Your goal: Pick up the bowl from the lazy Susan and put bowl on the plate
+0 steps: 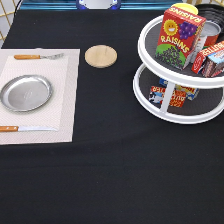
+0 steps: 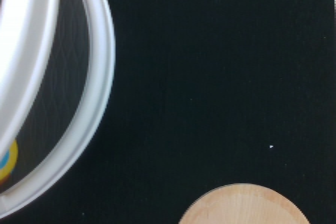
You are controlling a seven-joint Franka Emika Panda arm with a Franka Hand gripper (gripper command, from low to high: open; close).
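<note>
the gripper does not show in the exterior view, so i cannot tell if its jaws are released or clenched, or if they grasp anything.

the table (image 1: 115, 175) has a black cloth on it. on the exterior view's left lies a pale placemat (image 1: 67, 100), and the plate (image 1: 25, 92) sits on it, silver and with nothing inside. a fork (image 1: 37, 56) with a wooden handle lies on the mat toward the exterior view's top from the plate, and a knife (image 1: 27, 128) with a wooden handle lies toward the bottom from it. both are apart from the plate. a round wooden coaster (image 1: 100, 55) rests on the cloth just beside the mat's top right corner.

the lazy susan (image 1: 150, 107) stands at the exterior view's right, white with dark shelves. on its upper shelf a red raisins box (image 1: 179, 36) stands upright, with smaller red packets (image 1: 212, 57) beside it at the right. under the upper shelf some small boxes (image 1: 175, 95) lie on the lower one. at the top right, behind the raisins box, i see a dark rounded edge with a yellow thing near it; i cannot tell if this is the bowl.

the wrist view shows the white rim of the lazy susan (image 2: 94, 100), the black cloth and part of the coaster (image 2: 244, 205), well apart from the rim.
</note>
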